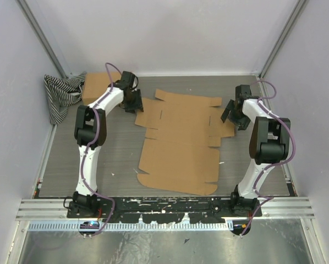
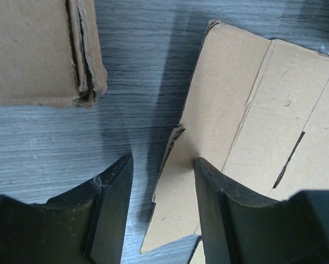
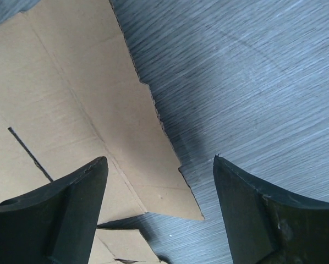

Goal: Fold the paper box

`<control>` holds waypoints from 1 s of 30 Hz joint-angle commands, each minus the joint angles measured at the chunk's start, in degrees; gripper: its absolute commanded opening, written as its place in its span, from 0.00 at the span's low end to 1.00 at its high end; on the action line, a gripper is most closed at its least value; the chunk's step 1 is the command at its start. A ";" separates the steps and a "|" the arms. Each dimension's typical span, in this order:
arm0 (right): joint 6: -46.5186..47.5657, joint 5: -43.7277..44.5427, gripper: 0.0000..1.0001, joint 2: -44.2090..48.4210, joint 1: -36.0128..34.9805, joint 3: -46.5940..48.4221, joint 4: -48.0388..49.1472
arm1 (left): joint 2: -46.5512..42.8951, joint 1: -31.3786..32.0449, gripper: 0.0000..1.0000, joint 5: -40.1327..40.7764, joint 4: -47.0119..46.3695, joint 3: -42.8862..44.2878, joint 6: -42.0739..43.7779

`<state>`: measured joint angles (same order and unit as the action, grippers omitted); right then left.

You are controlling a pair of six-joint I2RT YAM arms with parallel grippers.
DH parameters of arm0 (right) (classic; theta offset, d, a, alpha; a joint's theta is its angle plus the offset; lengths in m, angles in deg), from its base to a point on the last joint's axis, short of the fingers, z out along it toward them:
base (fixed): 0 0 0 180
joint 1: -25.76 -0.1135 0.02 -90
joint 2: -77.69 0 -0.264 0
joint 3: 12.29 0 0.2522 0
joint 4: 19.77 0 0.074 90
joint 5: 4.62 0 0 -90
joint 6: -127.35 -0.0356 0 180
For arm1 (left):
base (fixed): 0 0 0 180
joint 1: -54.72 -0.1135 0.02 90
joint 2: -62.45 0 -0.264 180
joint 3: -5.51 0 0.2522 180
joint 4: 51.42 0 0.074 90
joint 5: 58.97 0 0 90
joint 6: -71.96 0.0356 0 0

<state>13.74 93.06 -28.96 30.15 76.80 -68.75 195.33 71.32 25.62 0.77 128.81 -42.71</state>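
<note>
Left end effector (image 2: pixel 163 160) first: the jaws stand parted and nothing is clamped. The left side flap (image 2: pixel 208 137) of the paper box (image 1: pixel 178 144) runs up into the gap between its fingers (image 2: pixel 112 203). One finger hangs over bare desk (image 2: pixel 142 66) and the other sits above the cardboard. The flap's ragged edge lies in between with a dark shadow beside it, and I can't tell whether either finger touches it.

Just ahead of that end effector, on its outer side, lies a folded cardboard stack (image 2: pixel 32 49) with its layered edges showing. A strip of desk separates it from the flap. From overhead, the left end effector is at the box's far left corner. Beyond the stack, a striped cloth (image 1: pixel 60 93) is bunched against the wall.

Over to the right end effector (image 3: pixel 160 159): it is spread wide and holds nothing. The pointed corner of the right side flap (image 3: pixel 126 137) reaches into the space between its fingers, nearer the finger away from the box. That finger is over bare desk. Overhead, it hovers at the box's right edge, toward the far end.

The box itself is an unfolded blank with its creases and slots showing. It lies between the two end effectors and stretches back toward the arm bases.
</note>
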 commanded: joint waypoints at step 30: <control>-1.47 2.88 0.73 13.76 0.10 -1.40 3.89 | -21.26 0.09 0.65 5.10 -0.05 -18.37 -2.02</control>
<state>13.41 93.43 -26.03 30.36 75.55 -66.93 181.78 71.32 26.27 -0.12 112.52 -44.54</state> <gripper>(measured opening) 0.719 0.611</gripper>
